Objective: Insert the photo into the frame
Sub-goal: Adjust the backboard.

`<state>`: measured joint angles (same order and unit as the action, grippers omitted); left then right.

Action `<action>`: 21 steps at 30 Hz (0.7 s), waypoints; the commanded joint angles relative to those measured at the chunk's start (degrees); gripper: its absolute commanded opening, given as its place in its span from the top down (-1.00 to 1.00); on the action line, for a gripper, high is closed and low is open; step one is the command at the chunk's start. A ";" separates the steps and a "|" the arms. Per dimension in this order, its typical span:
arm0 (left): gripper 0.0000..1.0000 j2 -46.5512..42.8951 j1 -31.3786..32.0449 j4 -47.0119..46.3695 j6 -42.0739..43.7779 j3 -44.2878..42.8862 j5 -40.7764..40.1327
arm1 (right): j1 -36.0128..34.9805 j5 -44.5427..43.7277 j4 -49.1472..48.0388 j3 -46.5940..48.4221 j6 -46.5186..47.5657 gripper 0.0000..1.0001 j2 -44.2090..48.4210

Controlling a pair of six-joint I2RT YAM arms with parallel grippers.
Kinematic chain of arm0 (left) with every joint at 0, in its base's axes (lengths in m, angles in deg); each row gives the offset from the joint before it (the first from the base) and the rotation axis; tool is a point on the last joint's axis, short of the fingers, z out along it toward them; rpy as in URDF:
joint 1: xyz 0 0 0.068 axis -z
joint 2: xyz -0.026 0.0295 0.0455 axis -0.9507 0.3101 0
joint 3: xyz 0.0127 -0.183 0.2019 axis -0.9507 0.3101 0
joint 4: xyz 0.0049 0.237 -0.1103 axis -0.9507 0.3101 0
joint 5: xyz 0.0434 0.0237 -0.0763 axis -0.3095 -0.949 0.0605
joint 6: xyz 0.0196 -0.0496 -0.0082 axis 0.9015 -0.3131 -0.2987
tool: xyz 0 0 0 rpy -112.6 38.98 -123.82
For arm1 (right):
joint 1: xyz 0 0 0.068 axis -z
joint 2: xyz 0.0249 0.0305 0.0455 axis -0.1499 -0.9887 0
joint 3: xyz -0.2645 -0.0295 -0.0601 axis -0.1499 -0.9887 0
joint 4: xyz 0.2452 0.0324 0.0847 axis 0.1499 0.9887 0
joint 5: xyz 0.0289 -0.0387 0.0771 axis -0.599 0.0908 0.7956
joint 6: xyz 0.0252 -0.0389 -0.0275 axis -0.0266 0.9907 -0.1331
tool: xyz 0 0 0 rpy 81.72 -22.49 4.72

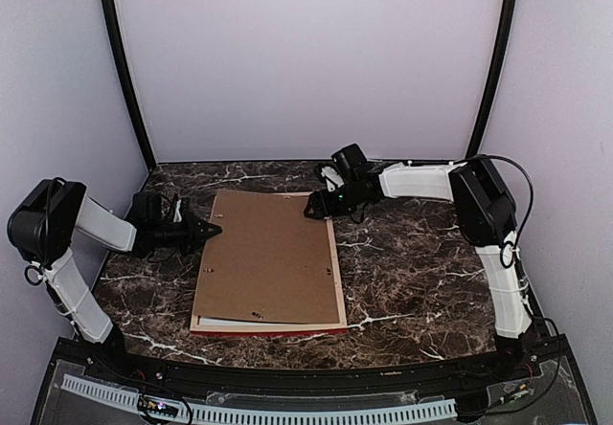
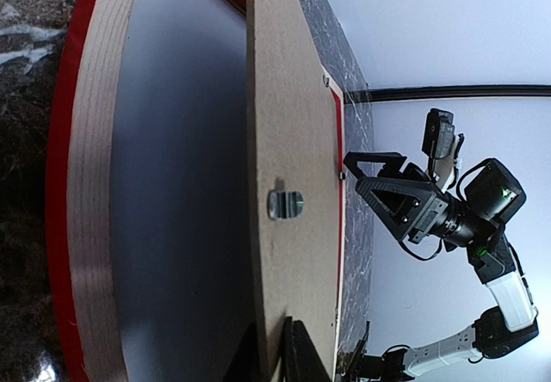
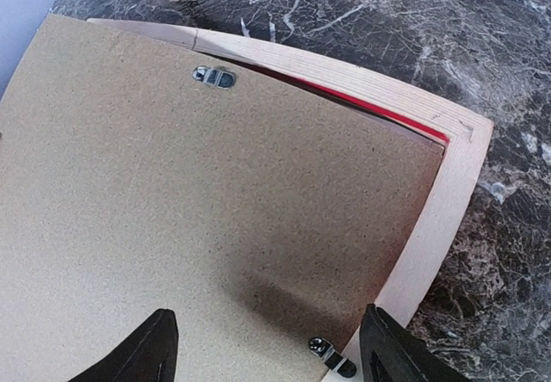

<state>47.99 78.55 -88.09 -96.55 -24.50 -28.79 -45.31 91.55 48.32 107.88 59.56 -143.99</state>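
ok so the left gripper point(image 1: 213, 229) is pinching the left edge of the brown backing board point(image 1: 268, 257). Its fingers point(image 2: 301, 360) are squeezing together on the board, one on each face, and it's gripping nothing else. In the left wrist view that edge is sitting up off the frame point(image 2: 93, 193), with a gap opening onto a plain grey surface underneath.

The right gripper point(image 1: 311, 211) is hanging with its fingers spread wide at the board's far right corner. One finger is sitting over the board and the other out by the frame's rail. It's holding nothing, and I can't tell if it's actually touching the board.

The frame is lying back side up in the middle of the dark marble table point(image 1: 421, 272), pale wood facing up and red peeking out along the edges. The left gripper is sitting at its left side and the right one at its far right corner.

Counting up, I'm seeing one frame, one backing board and two grippers. Two small metal clips point(image 3: 215, 77) are showing in the right wrist view and three in the left wrist view. The photo isn't showing up in any view, so I can't say where it's lying
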 commanded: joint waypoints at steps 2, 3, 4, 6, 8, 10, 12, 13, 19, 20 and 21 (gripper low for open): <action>0.90 -0.23 0.51 2.20 2.37 -0.11 -3.21 | 0.30 0.67 -1.09 -2.72 -0.95 -0.45 1.68; 0.89 -0.28 0.53 2.26 2.37 -0.05 -3.32 | 0.30 0.79 -1.28 -3.31 -1.34 -0.45 2.08; 0.90 -0.31 0.52 2.23 2.37 -0.01 -3.39 | 0.30 0.92 -1.31 -3.82 -1.70 -0.44 2.33; 0.89 -0.33 0.51 2.34 2.40 0.00 -3.55 | 0.29 1.37 -1.33 -4.63 -2.33 -0.43 2.86; 0.89 -0.32 0.61 2.39 2.38 -0.04 -3.64 | 0.26 1.77 -1.39 -5.65 -2.89 -0.42 3.28; 0.89 -0.33 0.66 2.48 2.33 -0.08 -3.80 | 0.21 1.69 -1.43 -6.57 -3.34 -0.41 3.90; 0.89 -0.28 0.68 2.53 2.37 -0.16 -3.90 | 0.21 1.55 -1.59 -7.39 -3.81 -0.41 4.47; 0.90 -0.25 0.75 2.55 2.37 -0.17 -4.07 | 0.17 1.55 -1.71 -7.75 -3.97 -0.40 4.66; 0.89 -0.22 0.94 2.53 2.24 -0.22 -4.15 | 0.06 2.24 -1.80 -8.21 -4.50 -0.39 4.53; 0.90 -0.23 0.99 2.55 2.26 -0.19 -4.20 | 0.04 2.40 -1.83 -8.27 -4.61 -0.39 4.52; 0.90 -0.24 0.98 2.57 2.28 -0.18 -4.22 | 0.00 2.64 -1.92 -8.35 -4.73 -0.39 4.52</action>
<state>47.97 78.70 -88.44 -96.75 -24.53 -28.73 -45.31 92.73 44.28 101.03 56.31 -140.45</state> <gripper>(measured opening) 0.057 0.696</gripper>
